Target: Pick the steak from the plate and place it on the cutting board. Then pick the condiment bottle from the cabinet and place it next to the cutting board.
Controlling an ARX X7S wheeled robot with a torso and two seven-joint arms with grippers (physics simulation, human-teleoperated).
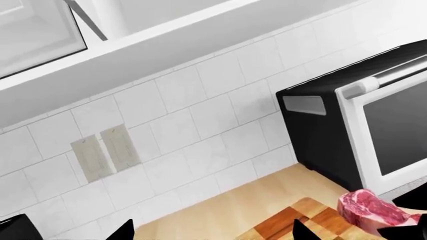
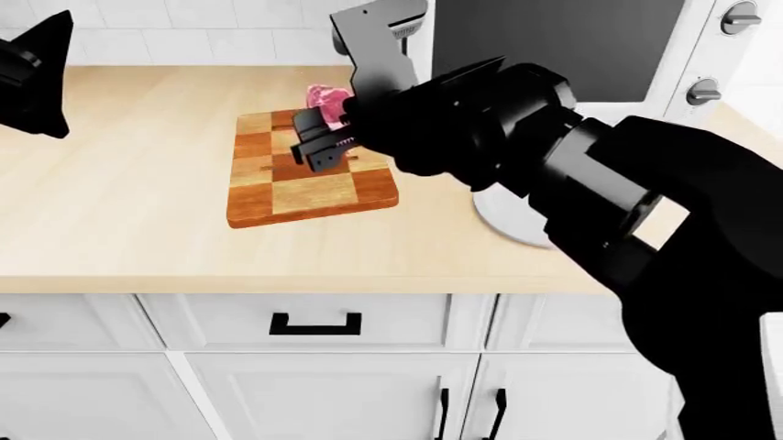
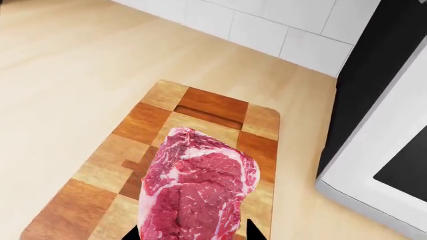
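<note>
Raw pink-red marbled steak (image 3: 198, 189): pinched between the right gripper (image 2: 321, 145)'s fingers over the checkered dark-and-tan wooden cutting board (image 2: 308, 195). Black-and-white oven (image 1: 373, 120): just beside the board's far end, against the white tiled wall (image 1: 180, 130). Round pale plate (image 2: 508, 225): mostly hidden by the right arm. Left gripper (image 2: 37, 73): over bare light wood counter (image 2: 110, 211) well left of the board; cannot tell if spread.

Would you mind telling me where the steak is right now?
The steak is held in the right gripper over the cutting board, near the board's far end in the head view, left of the plate.
</note>
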